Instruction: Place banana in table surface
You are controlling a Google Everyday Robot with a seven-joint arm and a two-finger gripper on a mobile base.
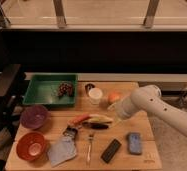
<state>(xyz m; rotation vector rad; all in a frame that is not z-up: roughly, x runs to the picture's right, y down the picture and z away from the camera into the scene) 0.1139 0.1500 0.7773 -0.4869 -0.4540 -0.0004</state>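
The pale-yellow banana (101,118) lies on the light wooden table surface (52,126) near its middle. An orange-red carrot-like object (80,119) lies to its left and a black-handled utensil (95,125) lies just in front of it. My white arm reaches in from the right. The gripper (113,113) hangs just right of the banana's right end and slightly above it. It does not touch the banana.
A green tray (42,96) with dark grapes (64,89) stands at the back left. A white cup (95,95), an orange fruit (115,96) and a dark can (89,88) stand behind the banana. A purple bowl (34,116), orange bowl (32,145), cloth (62,150), fork (89,145), black bar (111,150) and blue sponge (134,142) lie in front.
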